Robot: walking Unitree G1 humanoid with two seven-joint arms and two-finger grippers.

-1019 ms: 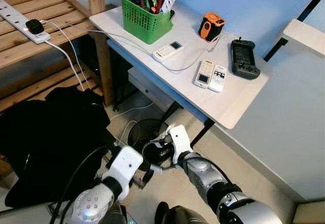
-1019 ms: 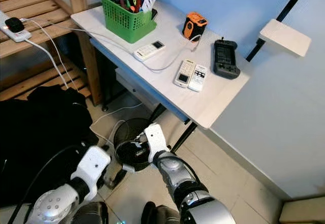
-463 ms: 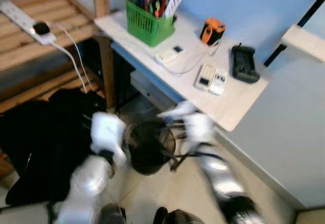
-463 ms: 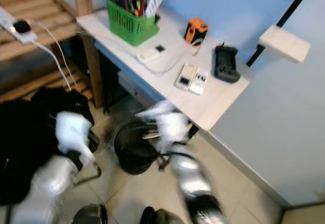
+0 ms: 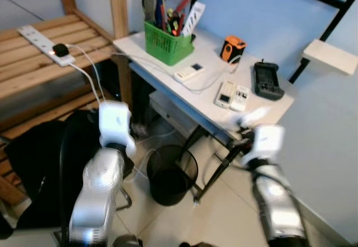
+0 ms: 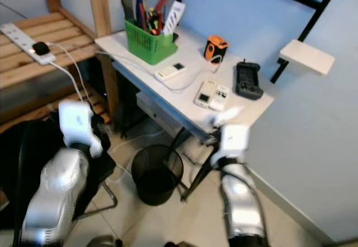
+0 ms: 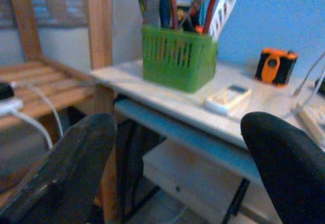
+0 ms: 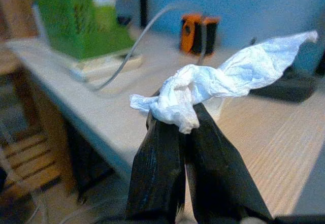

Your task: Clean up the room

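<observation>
At the tabletop (image 5: 263, 110) edge, the right hand (image 8: 185, 127) pinches a crumpled tissue (image 8: 218, 84); left hand (image 7: 177, 148) open. It should probably carry it over the bin (image 5: 172, 171) before releasing.

A home work corner: a white counter (image 5: 246, 118) with remote controls (image 5: 232, 94), a green tool basket (image 5: 166, 42), wooden shelving (image 5: 33, 68) and a wire wastebasket (image 5: 172, 171).
</observation>
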